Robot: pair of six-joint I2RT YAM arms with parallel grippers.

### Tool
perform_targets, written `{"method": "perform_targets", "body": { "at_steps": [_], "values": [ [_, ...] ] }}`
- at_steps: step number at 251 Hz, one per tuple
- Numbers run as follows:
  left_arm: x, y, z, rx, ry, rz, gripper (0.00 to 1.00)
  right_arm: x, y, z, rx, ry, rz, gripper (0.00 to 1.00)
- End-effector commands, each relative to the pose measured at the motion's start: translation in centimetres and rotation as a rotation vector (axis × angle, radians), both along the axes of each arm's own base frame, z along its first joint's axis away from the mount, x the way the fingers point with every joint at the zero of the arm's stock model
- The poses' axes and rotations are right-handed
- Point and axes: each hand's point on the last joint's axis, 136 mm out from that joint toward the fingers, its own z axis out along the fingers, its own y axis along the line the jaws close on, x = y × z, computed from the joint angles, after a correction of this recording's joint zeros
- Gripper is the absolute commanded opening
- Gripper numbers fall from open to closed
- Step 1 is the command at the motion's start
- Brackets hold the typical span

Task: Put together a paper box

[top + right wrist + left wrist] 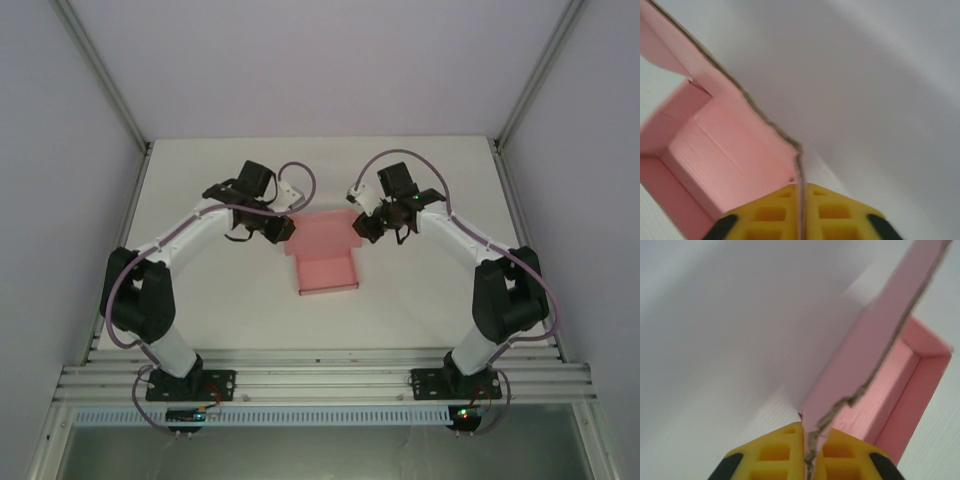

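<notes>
- left tool (283, 230), left of centre in the top view: yellow pads (772, 452) pressed together on a thin card edge of the paper box (325, 262), rear left side.
- paper box: mid-frame on the white bench (220, 300), open tray facing up.
- right tool (362, 228), right of centre: clamped on the rear right card edge.

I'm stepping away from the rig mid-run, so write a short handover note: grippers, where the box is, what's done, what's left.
Grippers: the left gripper has its jaws shut on a card edge at the left side of the paper box; the right gripper likewise on the right side.
Position: the box sits mid table, between the arms.
Done: the near part stands as an open tray with walls up.
Left: the far panel, held at both sides, is not folded over; the box is not closed.
</notes>
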Motion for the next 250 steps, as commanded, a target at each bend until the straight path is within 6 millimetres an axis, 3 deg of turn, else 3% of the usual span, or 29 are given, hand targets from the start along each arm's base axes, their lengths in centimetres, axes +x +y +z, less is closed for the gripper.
{"method": "perform_targets", "body": {
  "at_steps": [1, 56, 105, 110, 135, 184, 250],
  "values": [
    [0.5, -0.6, 1.0, 0.005, -0.035, 0.006, 0.00, 0.1, -0.4, 1.0, -0.017, -0.018, -0.008, 0.00],
    [1.3, 0.4, 1.7, 0.083, -0.098, 0.126, 0.00, 0.7, -1.3, 2.0, -0.028, -0.074, -0.087, 0.00],
    [2.6, 2.4, 2.8, 0.154, -0.201, 0.358, 0.00, 1.9, -1.8, 3.9, -0.028, -0.173, -0.233, 0.00],
    [2.7, 2.6, 3.0, 0.152, -0.207, 0.386, 0.00, 1.5, -2.0, 3.0, -0.036, -0.155, -0.248, 0.00],
    [3.2, 2.9, 3.6, 0.111, -0.204, 0.509, 0.00, 1.5, -1.9, 3.5, 0.017, -0.158, -0.348, 0.00],
    [4.4, 0.8, 4.0, -0.065, -0.208, 0.652, 0.00, 2.3, -1.5, 4.9, 0.197, -0.200, -0.584, 0.00],
    [5.5, -0.2, 5.5, -0.255, -0.251, 0.876, 0.00, 3.1, -0.8, 6.5, 0.341, -0.241, -0.822, 0.00]
  ]
}}
